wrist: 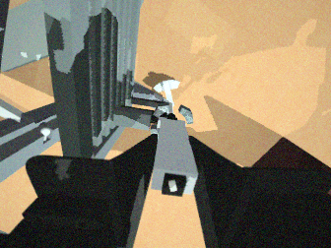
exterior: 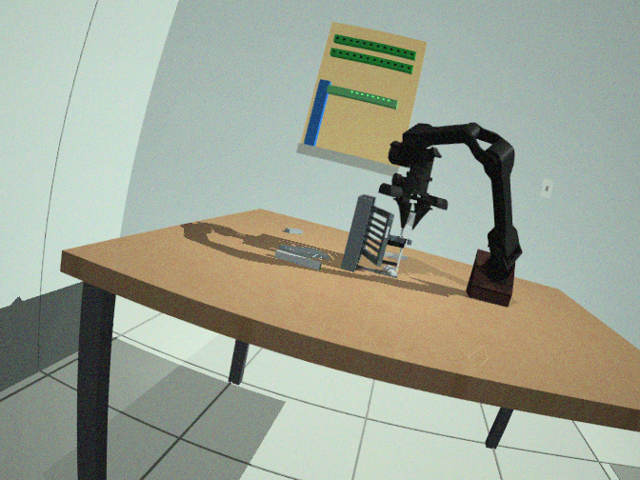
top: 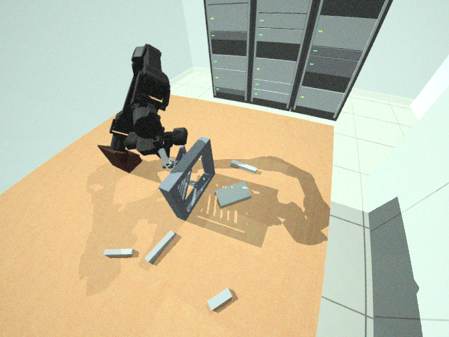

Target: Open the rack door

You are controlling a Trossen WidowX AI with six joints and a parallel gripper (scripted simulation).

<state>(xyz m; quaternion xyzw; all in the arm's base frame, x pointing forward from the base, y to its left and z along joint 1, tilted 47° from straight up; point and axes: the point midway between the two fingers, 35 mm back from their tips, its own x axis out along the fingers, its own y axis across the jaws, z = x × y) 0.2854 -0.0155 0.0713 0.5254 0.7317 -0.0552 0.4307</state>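
Note:
My gripper (top: 168, 158) (exterior: 408, 228) (wrist: 171, 140) is shut on the upright grey handle (wrist: 175, 153), with a fingertip on each side of it. The slatted door (exterior: 385, 247) stands ajar, swung partly out of the frame (top: 186, 164) (exterior: 356, 237) on the arm's side; it looks well short of square to the frame. The door is partly hidden behind the frame in the top view. Light rods and latch parts run down below the handle near the table. The handle's exact turn is hard to tell.
A flat grey slab (top: 233, 194) lies beyond the frame, with a light bar (top: 243, 166) near it. More light bars (top: 160, 247) (top: 119, 253) and a short block (top: 220, 299) lie on the table (top: 282, 290) (exterior: 310, 305). The arm's dark red base (top: 121, 159) (exterior: 490, 278) stands on the door's side.

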